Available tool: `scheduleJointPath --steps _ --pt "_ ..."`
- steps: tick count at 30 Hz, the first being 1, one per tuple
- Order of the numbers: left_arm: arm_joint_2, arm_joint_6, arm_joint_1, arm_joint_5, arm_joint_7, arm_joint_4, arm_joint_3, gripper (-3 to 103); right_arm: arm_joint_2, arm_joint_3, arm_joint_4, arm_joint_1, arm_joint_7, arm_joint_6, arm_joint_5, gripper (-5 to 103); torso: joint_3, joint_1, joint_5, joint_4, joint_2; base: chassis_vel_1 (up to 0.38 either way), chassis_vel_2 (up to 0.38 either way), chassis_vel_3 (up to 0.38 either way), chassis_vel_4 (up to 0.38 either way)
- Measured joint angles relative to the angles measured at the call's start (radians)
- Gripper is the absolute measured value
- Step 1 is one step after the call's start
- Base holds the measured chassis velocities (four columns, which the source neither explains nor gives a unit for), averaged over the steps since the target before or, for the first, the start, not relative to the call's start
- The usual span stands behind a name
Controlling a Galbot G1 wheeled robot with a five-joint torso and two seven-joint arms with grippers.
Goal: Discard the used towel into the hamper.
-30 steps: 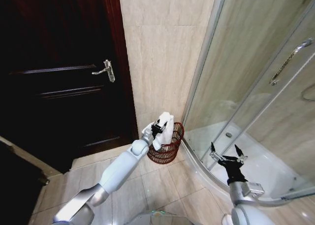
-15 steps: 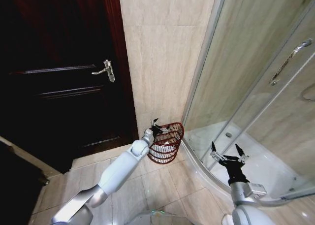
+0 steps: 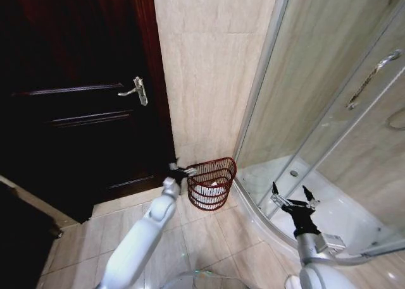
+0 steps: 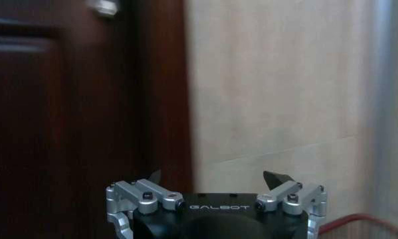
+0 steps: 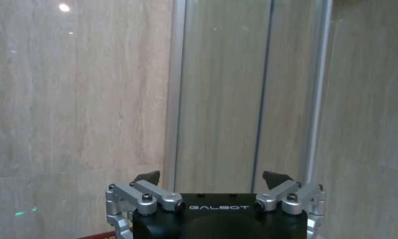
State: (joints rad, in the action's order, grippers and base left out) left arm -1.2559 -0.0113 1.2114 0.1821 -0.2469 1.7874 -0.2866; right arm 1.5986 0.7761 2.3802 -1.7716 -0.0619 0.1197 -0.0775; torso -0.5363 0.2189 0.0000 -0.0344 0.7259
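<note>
The hamper (image 3: 214, 175), a small red-brown wire basket, stands on the floor against the tiled wall, between the door and the shower. The white used towel (image 3: 212, 189) lies inside it. My left gripper (image 3: 180, 171) hangs open and empty just left of the hamper's rim, in front of the door's edge. In the left wrist view its fingers (image 4: 277, 178) stand apart before the wall, with a bit of the hamper's rim (image 4: 361, 220) at the corner. My right gripper (image 3: 292, 195) is open and idle over the shower tray's curb, facing the glass (image 5: 212, 177).
A dark wooden door (image 3: 76, 99) with a metal handle (image 3: 138, 90) fills the left. The curved glass shower enclosure (image 3: 329, 99) and its white tray (image 3: 329, 207) take the right. Beige floor tiles (image 3: 209, 238) lie free in front of the hamper.
The left gripper let the towel go; it dropped into the hamper. The gripper then drew back left, away from the rim towards the door. The right arm stayed put.
</note>
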Motion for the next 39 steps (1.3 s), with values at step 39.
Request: scheduleJointPath --steps 39 --pt "-0.033 0.102 0.413 0.079 0.139 0.335 -0.337 100 0.009 -0.001 0.052 -0.123 -0.039 -0.128 0.019 100 0.000 0.000 -0.0001 0.0003 0.000 0.000 0.000 0.000 0.000"
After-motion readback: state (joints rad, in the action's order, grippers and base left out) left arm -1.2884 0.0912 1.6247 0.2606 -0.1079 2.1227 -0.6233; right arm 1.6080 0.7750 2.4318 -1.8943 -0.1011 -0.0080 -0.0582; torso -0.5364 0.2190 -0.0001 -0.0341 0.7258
